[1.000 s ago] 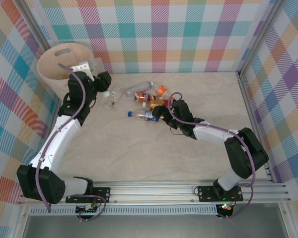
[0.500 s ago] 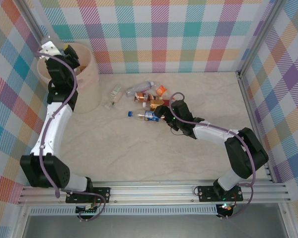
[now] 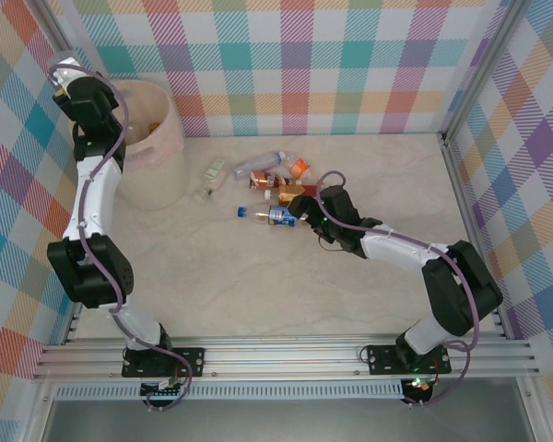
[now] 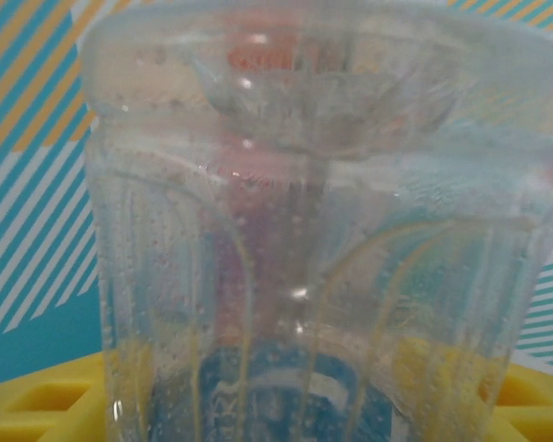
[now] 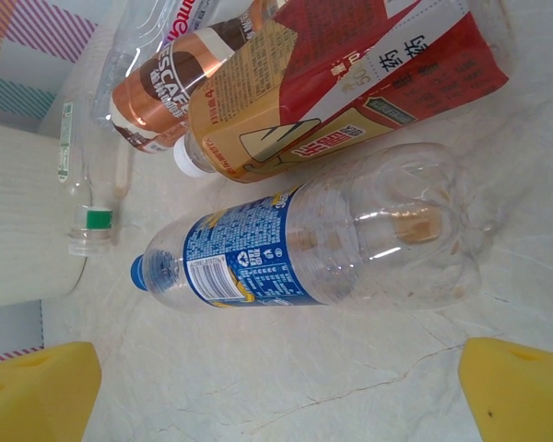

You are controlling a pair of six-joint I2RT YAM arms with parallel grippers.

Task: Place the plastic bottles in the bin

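Since one second ago the left arm [image 3: 88,198] has swung up from beside the bin to the far-left corner, and the right arm has stayed in place. Nearest, the right gripper [image 5: 276,391] is low over the pale marbled worktop [image 3: 258,285], with its yellow pads [image 5: 37,387] spread wide and grasping nothing. Just ahead of it, a clear plastic bottle with a blue label and blue cap [image 5: 304,244] lies on its side. Behind this one lie a bottle with a red and tan label [image 5: 350,92] and a bottle with a brown label [image 5: 161,83], close together. To the left is a small clear bottle with a green neck ring [image 5: 88,221]. Farthest, the tall round pale pink-beige plastic bin [image 3: 161,161] stands in the far-left corner. The left gripper [image 4: 276,414] is up at the bin. A clear ribbed plastic bottle [image 4: 304,230] sits between its pads, but I cannot tell whether it is pinched or let go.
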